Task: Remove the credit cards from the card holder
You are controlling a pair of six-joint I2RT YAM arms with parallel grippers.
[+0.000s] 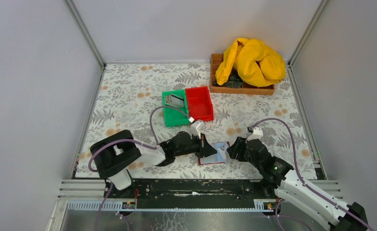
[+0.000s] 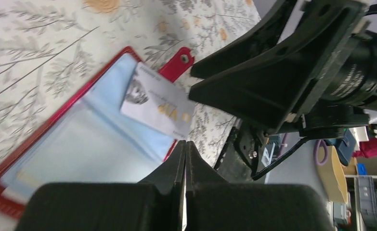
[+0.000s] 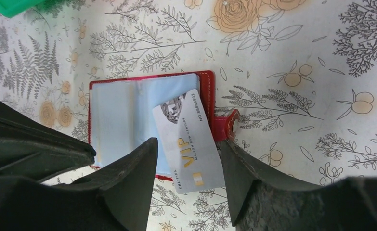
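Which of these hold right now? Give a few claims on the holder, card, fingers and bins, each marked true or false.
1. The holder lies open on the table. True.
2. A card sticks partly out past the holder's edge, tilted. True.
3. The right fingers are shut on the card. False: they stand open, one on each side of it.
4. The left fingers are open. False: they are shut.
5. In the top view, the green bin sits right of the red bin. False: green is on the left, against the red one.
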